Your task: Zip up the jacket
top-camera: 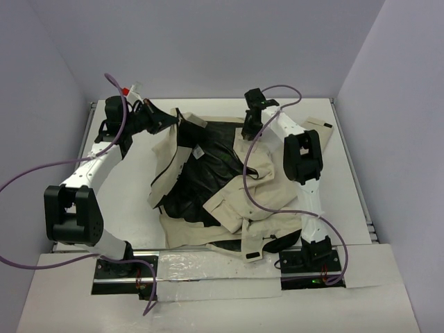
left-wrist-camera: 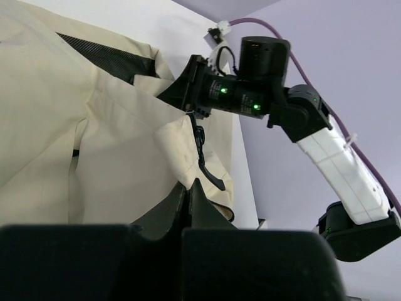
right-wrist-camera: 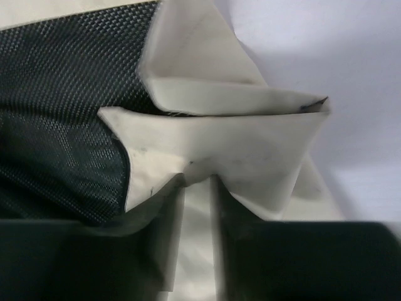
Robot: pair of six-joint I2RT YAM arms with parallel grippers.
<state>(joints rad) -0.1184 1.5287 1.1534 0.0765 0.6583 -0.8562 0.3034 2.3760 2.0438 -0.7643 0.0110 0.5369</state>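
though open, jacket (top-camera: pixel 166 152) edge in left hand

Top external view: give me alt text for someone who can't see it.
A beige jacket lies open and unzipped on a white table, its black lining showing. The left gripper and right gripper each meet its far edge, one on either side.

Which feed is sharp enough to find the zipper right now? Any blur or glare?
Top view: evenly lit, sharp, no glare; jacket detail small. Left wrist: zipper pull crisp, own jaws a dark blur at the bottom. Right wrist: lining mesh resolves, near fold and jaws are soft.
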